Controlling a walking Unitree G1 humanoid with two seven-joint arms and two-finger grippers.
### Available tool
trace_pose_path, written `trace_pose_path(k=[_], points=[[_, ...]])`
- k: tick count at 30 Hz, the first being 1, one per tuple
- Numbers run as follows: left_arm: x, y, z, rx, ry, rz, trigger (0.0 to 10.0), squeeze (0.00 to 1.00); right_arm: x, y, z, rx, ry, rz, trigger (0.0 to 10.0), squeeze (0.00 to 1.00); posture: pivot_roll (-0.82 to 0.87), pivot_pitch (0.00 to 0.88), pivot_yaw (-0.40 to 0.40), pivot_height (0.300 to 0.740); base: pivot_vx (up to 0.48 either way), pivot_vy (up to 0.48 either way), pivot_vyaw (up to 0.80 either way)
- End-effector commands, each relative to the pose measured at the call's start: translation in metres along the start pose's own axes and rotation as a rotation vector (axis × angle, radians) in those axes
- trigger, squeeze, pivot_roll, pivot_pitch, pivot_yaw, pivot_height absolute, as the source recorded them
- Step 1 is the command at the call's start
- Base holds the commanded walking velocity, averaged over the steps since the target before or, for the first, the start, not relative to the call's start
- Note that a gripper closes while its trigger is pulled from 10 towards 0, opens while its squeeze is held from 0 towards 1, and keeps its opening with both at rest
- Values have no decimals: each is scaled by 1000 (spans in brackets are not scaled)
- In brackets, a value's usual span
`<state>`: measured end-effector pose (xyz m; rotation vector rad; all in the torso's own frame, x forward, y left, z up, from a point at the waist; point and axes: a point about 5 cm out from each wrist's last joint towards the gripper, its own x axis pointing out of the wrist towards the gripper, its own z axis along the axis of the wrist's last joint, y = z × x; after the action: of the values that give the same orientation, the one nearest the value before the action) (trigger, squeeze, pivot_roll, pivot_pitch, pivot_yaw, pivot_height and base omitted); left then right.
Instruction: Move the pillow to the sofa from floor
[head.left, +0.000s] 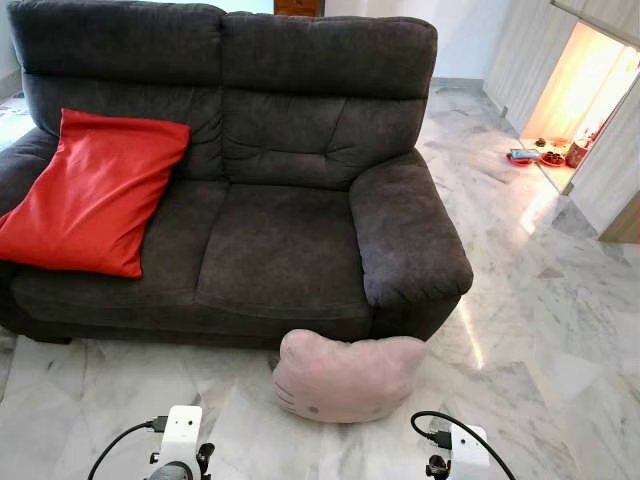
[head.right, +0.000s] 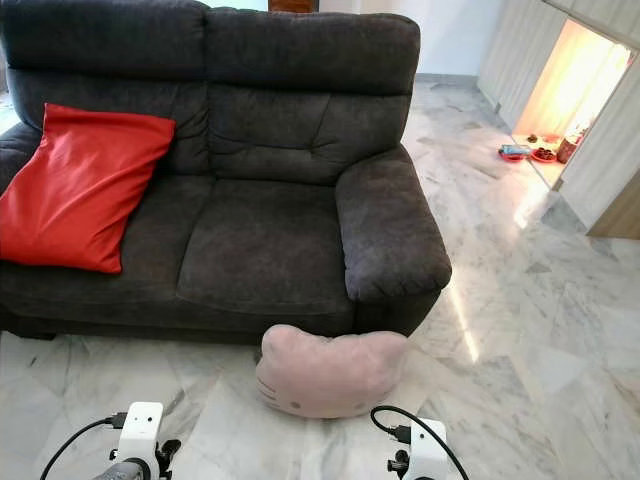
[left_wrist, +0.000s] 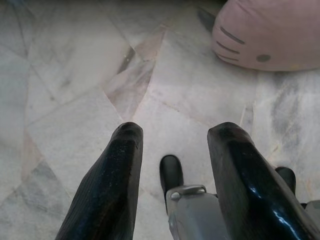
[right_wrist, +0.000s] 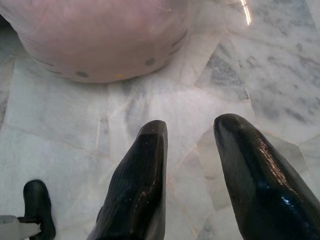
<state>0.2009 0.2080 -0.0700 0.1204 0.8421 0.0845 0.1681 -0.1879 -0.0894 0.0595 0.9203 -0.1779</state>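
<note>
Floor: marble floor (head.left: 560, 330) — pink pillow (head.left: 347, 377) lay against the grey sofa (head.left: 280, 240), 6 o'clock of its seat.
Grippers: left gripper (left_wrist: 175, 137) and right gripper (right_wrist: 190, 127) — fingers apart, empty.
Writing: none legible.

The white marble floor (head.left: 560, 330) carried a dark grey sofa (head.left: 290, 240) and a pink cat-face pillow (head.left: 345, 378) resting against the sofa's front.

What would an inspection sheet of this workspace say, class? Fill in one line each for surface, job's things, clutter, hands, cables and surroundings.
Surface: pale marble floor.
Job's things: pink pillow on the floor against the front of the grey sofa, near its armrest.
Clutter: red cushion on the sofa seat.
Hands: left hand and right hand open, over the floor, short of the pillow.
Cables: black cable looping at each wrist.
Surroundings: lit alcove holding small items.
</note>
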Motion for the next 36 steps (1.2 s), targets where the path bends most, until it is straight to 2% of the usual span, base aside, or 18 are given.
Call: trace_pose_path(k=[1, 36], points=[[-1, 0, -3, -6, 8, 4, 10000, 0, 0, -1, 1, 2, 2, -1, 10000, 0, 5, 0, -69, 740, 251, 0, 0], [0, -2, -1, -10, 3, -2, 10000, 0, 0, -1, 1, -5, -3, 9, 10000, 0, 3, 0, -73, 740, 283, 0, 0]])
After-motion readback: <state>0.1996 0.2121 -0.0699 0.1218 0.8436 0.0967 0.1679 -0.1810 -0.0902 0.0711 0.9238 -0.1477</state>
